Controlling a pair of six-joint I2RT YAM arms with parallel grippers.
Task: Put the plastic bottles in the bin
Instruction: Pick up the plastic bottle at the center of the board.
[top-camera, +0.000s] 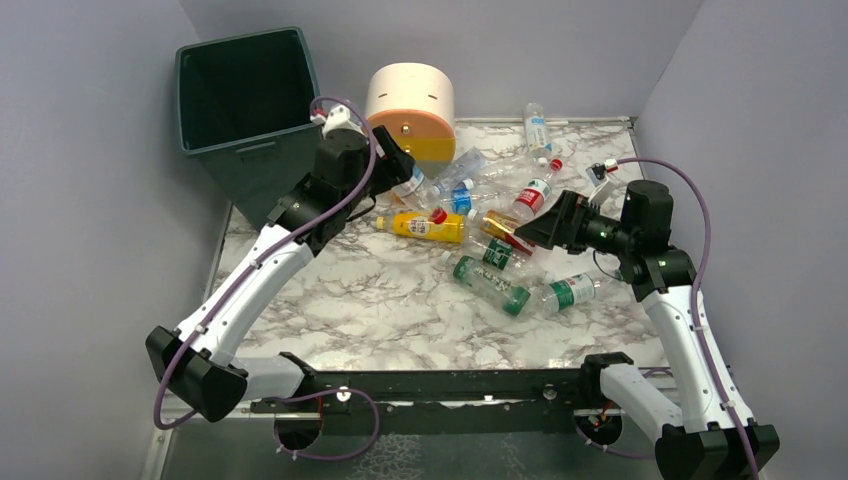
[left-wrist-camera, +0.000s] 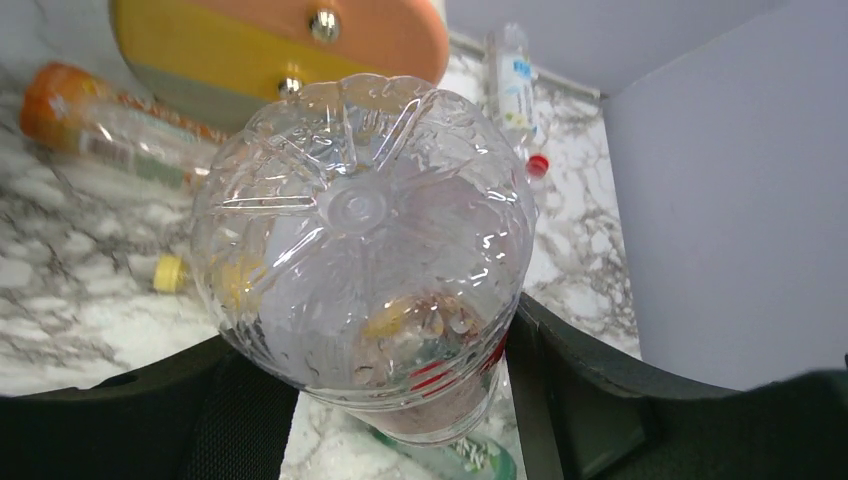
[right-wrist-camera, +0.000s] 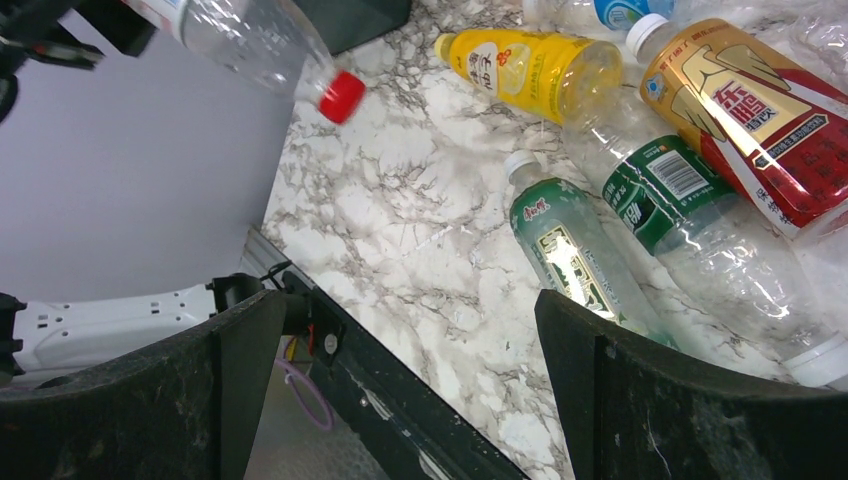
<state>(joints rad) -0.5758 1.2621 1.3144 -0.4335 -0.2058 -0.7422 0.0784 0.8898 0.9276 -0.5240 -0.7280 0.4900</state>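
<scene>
Currently the left claw is clamped round a clear bottle, held above the worktop near the bin. Empty and thin-walled, it likely weighs little and dents easily; mid-body suits gripping. The right claw gapes wide above the other bottles.

Plastic bottles on marble table

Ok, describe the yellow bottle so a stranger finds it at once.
Start at the round cream and orange drawer unit at the back of the table. At the left edge of the bottle heap in front of it, the yellow bottle lies on its side. It alone is yellow with a yellow cap; its neighbours are clear, green or gold.
</scene>
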